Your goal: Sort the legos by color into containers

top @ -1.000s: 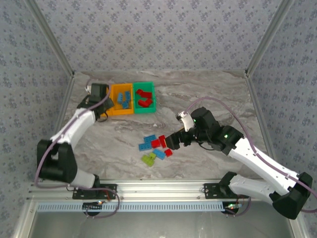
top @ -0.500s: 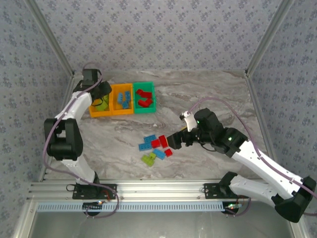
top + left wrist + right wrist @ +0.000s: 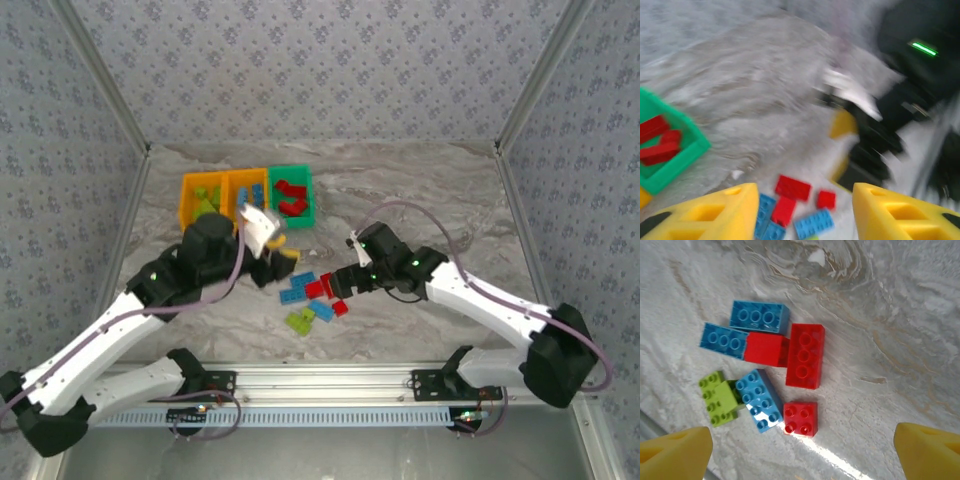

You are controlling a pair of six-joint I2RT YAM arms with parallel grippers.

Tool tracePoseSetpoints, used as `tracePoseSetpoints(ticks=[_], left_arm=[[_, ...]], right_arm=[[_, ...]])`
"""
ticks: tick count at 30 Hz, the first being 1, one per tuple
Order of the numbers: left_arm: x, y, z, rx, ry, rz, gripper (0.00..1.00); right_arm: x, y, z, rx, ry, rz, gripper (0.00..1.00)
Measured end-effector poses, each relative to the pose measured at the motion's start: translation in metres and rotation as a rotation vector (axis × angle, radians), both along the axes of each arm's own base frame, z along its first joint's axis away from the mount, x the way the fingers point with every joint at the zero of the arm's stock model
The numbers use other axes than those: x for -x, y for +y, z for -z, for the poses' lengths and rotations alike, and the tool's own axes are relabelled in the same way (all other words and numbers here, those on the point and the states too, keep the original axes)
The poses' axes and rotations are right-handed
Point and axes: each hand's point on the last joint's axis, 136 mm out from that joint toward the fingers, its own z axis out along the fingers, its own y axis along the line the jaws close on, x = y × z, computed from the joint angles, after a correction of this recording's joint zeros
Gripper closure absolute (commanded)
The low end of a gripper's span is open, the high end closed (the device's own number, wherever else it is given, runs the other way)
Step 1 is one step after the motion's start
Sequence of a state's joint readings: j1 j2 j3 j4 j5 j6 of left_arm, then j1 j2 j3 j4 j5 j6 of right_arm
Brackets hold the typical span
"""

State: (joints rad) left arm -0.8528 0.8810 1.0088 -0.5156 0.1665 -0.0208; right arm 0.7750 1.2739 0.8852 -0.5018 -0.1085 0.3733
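The loose legos [image 3: 312,296] lie in a tight heap just 6 o'clock of the bench's [image 3: 420,190] middle. Through my right wrist I see two blue bricks [image 3: 759,316] at 11 o'clock of the heap. A long red brick [image 3: 805,355] has a smaller red one touching its 9 o'clock side. There is also a lime brick [image 3: 717,399], another blue just beside it, and a small red square [image 3: 800,418] at 6 o'clock. From the heap, at 10 to 11 o'clock, three bins stand in a touching row. The left orange bin [image 3: 184,200] holds lime, the middle orange bin [image 3: 245,173] holds blue, and the green bin [image 3: 312,195] holds red.

A second ago my left arm was stretched over the orange bins with its jaws nearly closed. Now it has swung back to the heap's 9 o'clock side. My left jaws stand apart with nothing between the yellow fingertips [image 3: 715,210], though that view is smeared by motion. I read that as a lime brick delivered and this arm free for its next pick. My right arm has edged in from 3 o'clock. My right jaws hang wide apart and empty above the bricks. The heap itself has not shifted, so about seven bricks remain to be sorted, and both arms now crowd the same spot.

I can read no brand, label or lettering anywhere. There is only a green light [image 3: 924,48] on the right arm.
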Motion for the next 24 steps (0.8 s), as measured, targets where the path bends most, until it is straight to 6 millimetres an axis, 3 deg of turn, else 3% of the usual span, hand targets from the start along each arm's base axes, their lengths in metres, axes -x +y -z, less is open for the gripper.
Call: tracePoseSetpoints(ticks=[5,7,11,14,17,22,24], left_arm=[[0.059,-0.003,0.059,-0.198,-0.014,0.253,0.24],[0.070,0.000,0.084,-0.272,-0.006,0.303,0.17],[0.072,0.009,0.114,-0.366,-0.005,0.327,0.06],[0.070,0.012,0.122,-0.395,-0.025,0.332,0.02],[0.067,0.010,0.118,-0.388,-0.061,0.328,0.01],[0.063,0.013,0.112,-0.370,-0.101,0.310,0.01],[0.063,0.014,0.110,-0.364,-0.107,0.306,0.01]], right_arm=[[-0.005,0.011,0.045,0.076,0.078,-0.009,0.18],[-0.003,0.014,0.064,0.115,0.114,-0.024,0.24],[-0.001,0.024,0.087,0.158,0.154,-0.052,0.30],[-0.003,0.033,0.096,0.167,0.161,-0.072,0.32],[-0.005,0.038,0.101,0.183,0.153,-0.078,0.42],[-0.014,0.035,0.103,0.225,0.130,-0.052,0.72],[-0.017,0.040,0.100,0.221,0.109,-0.051,0.74]])
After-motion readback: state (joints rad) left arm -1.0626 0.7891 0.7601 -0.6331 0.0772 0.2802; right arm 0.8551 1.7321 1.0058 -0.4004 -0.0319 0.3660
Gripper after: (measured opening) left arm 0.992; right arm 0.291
